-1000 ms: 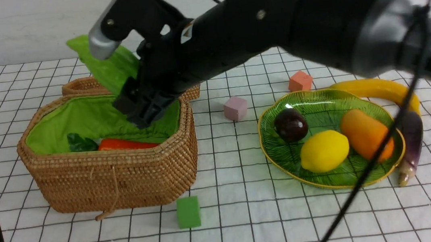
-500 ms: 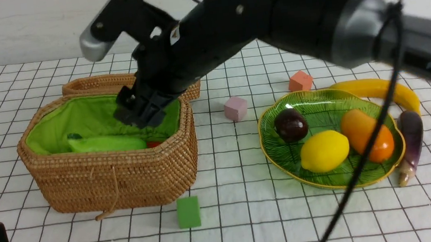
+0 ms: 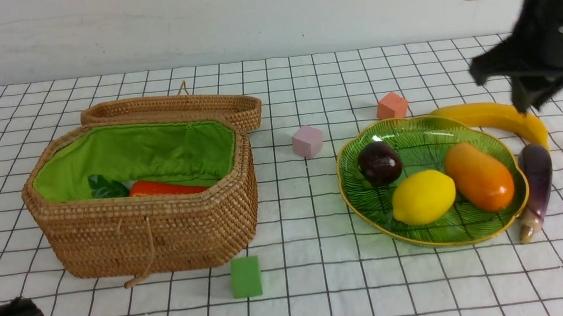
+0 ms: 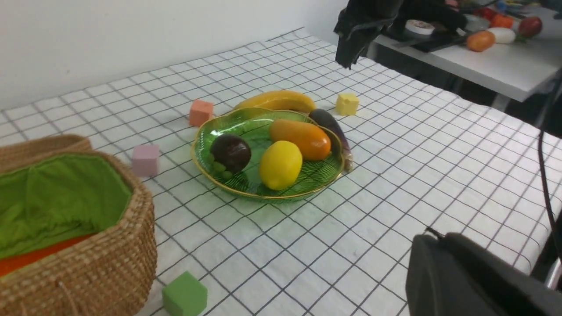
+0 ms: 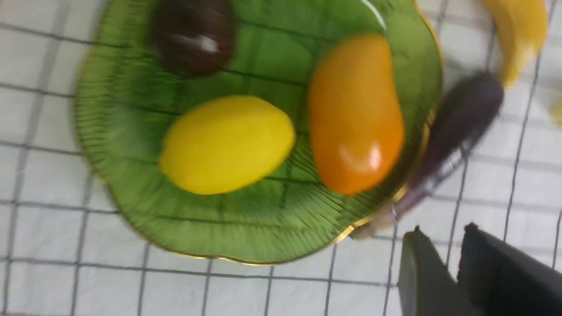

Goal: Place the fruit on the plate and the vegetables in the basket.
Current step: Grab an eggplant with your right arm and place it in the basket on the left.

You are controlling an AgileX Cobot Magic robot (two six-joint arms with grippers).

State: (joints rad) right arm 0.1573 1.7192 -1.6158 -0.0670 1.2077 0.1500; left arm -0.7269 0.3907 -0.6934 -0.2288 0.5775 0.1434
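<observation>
Right gripper (image 3: pixel 524 98), jaws nearly shut & empty, hovers near eggplant, banana (image 3: pixel 494 117) farther from cam

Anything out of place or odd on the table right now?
Two items are unsorted: the banana lies on the cloth behind the plate, and the eggplant lies against the plate's right rim, not in the basket. Nothing looks spilled or damaged.

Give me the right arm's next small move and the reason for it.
Probably lower the right gripper onto the eggplant. The mangosteen, lemon and mango already sit on the plate, while the banana lies on the cloth behind its rim. The eggplant beside the plate comes first, bound for the basket.
</observation>
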